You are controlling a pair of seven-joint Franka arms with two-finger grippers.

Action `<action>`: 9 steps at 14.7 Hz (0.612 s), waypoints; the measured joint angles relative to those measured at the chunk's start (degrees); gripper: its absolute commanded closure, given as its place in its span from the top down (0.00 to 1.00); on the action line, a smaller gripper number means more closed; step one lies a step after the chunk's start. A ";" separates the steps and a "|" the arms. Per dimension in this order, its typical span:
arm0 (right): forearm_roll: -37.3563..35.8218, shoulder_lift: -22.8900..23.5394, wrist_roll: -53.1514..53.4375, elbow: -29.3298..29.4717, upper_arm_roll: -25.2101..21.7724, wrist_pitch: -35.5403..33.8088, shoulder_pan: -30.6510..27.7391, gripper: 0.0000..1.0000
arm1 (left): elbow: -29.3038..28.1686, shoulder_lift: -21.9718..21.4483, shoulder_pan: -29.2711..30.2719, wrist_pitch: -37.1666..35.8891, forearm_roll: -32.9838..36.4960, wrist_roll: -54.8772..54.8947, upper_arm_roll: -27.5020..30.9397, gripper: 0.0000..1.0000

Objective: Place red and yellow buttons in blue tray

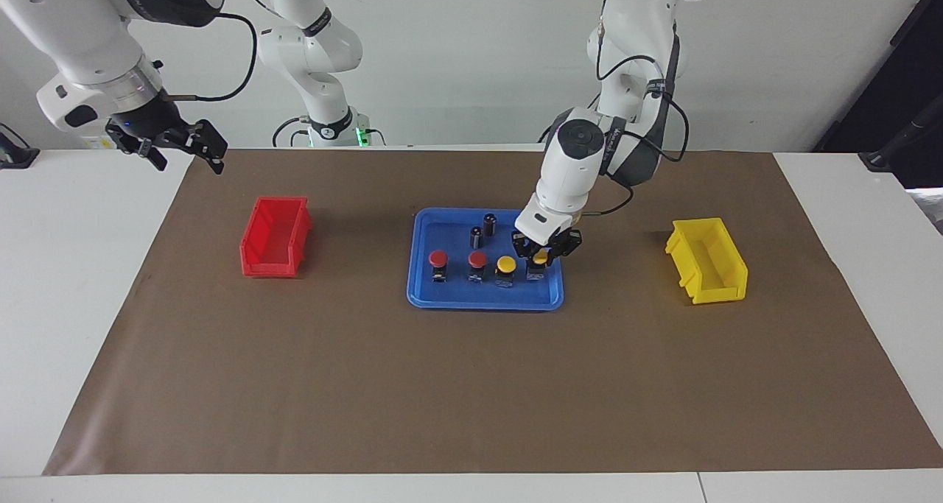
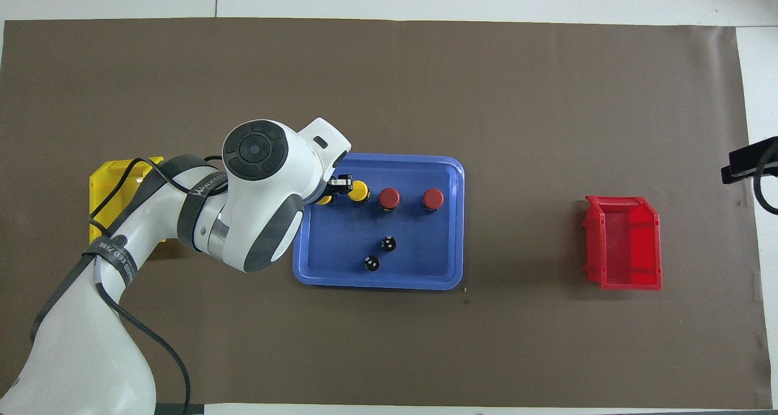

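Left arm bends down steeply; left pincer [image 1: 541, 256] clamps a yellow button [image 1: 541, 255] over the blue tray [image 1: 426, 297], at 3 o'clock of the seated yellow button [image 1: 505, 264] in the facing view. Right pincer [image 1: 180, 143] waits wide apart, raised off the bench.

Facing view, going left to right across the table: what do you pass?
Red bin → first red button → second red button → free yellow button → yellow button in the left end effector → yellow bin.
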 measured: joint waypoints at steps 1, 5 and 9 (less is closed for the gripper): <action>0.00 0.00 0.00 0.00 0.00 0.00 0.00 1.00 | 0.00 0.69 -0.12 0.77 0.00 -0.03 0.04 0.21; 0.00 -0.01 0.00 0.00 0.00 0.00 0.00 1.00 | 0.26 1.10 -0.17 1.42 -0.01 -0.07 0.39 0.70; 0.00 -0.02 0.00 0.00 0.00 0.00 0.00 1.00 | 2.37 0.06 -0.14 -3.04 -0.03 -0.10 0.98 0.72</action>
